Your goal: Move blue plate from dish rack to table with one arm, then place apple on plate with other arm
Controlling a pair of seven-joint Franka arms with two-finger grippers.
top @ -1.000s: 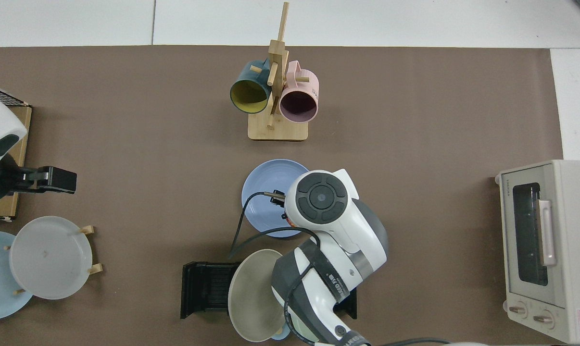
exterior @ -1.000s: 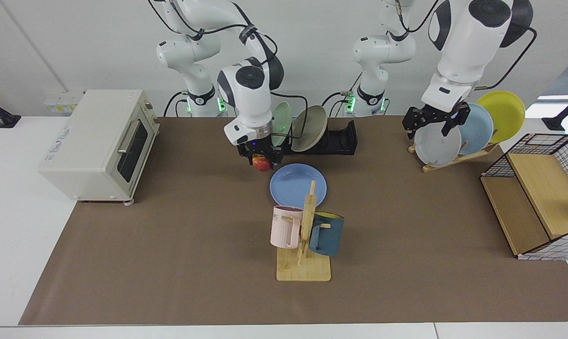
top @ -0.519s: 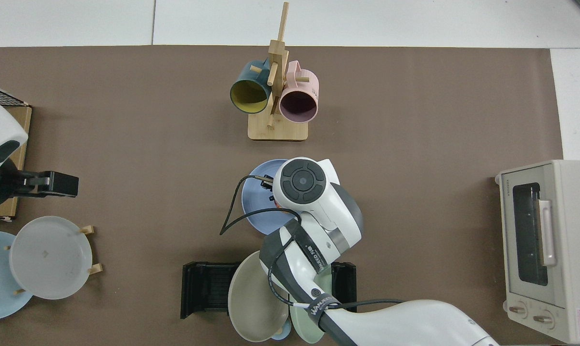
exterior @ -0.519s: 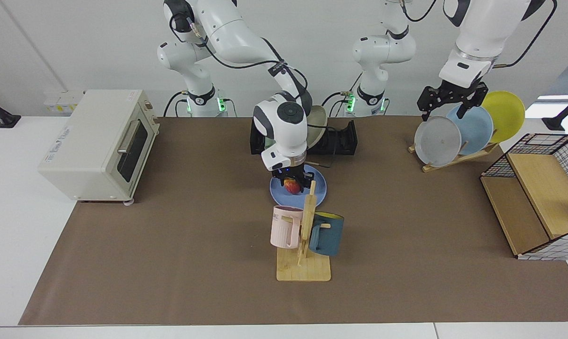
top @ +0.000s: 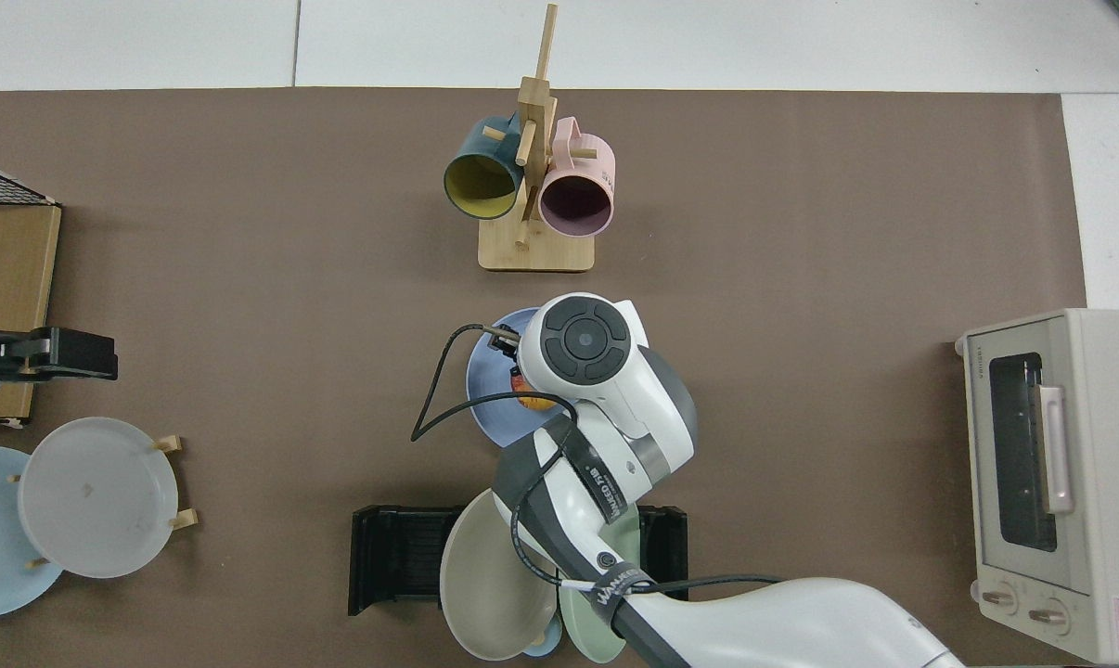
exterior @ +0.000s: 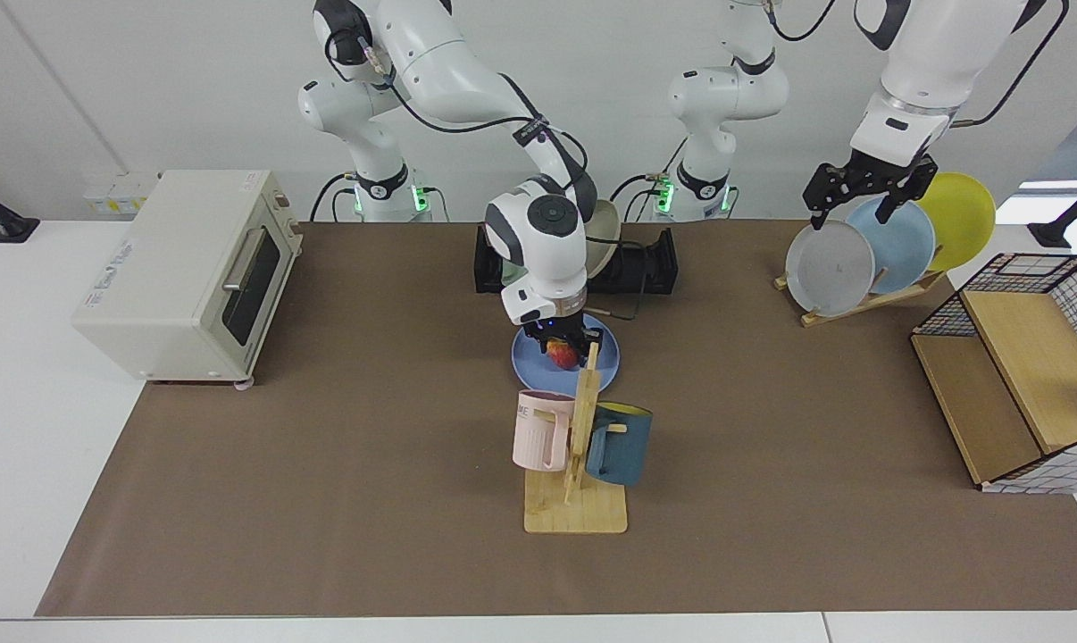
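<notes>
Apple let go on blue plate

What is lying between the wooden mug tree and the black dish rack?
The blue plate lies flat on the mat between the mug tree and the dish rack, clearest in the top view. The right gripper has let go of the apple on it.

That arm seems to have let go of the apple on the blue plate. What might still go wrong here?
Two risks, as I judge it. The apple sits between the right gripper fingers on the blue plate; being round, it may roll off the shallow rim now that it is let go. The wooden mug tree has its top post close beside that gripper in the facing view, so lifting away carelessly might knock it. The left gripper waits open above the grey plate, far off.
</notes>
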